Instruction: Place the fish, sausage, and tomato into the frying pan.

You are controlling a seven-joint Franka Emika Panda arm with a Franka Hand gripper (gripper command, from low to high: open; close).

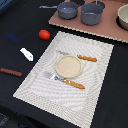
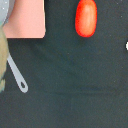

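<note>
The red tomato [image 1: 44, 34] lies on the dark table to the exterior view's left of the placemat; it also shows in the wrist view [image 2: 86, 17]. The white fish [image 1: 26, 54] lies nearer, and a white sliver at the wrist view's edge [image 2: 126, 46] may be it. The sausage [image 1: 11, 72] lies nearer still, at the exterior view's left edge. The empty frying pan [image 1: 67, 10] sits on the pink board, its handle [image 1: 47, 7] pointing to the exterior view's left. That handle shows in the wrist view [image 2: 17, 75]. A gripper finger shows at the wrist view's left edge.
A taller grey pot [image 1: 92, 14] stands beside the pan on the pink board [image 1: 95, 27]. A bowl [image 1: 123, 17] is at the far right. A striped placemat [image 1: 35, 82] carries a tan plate [image 1: 67, 66], a knife [image 1: 84, 58] and a fork [image 1: 67, 81]. The gripper finger is an olive blur [image 2: 2, 55] at the wrist view's edge.
</note>
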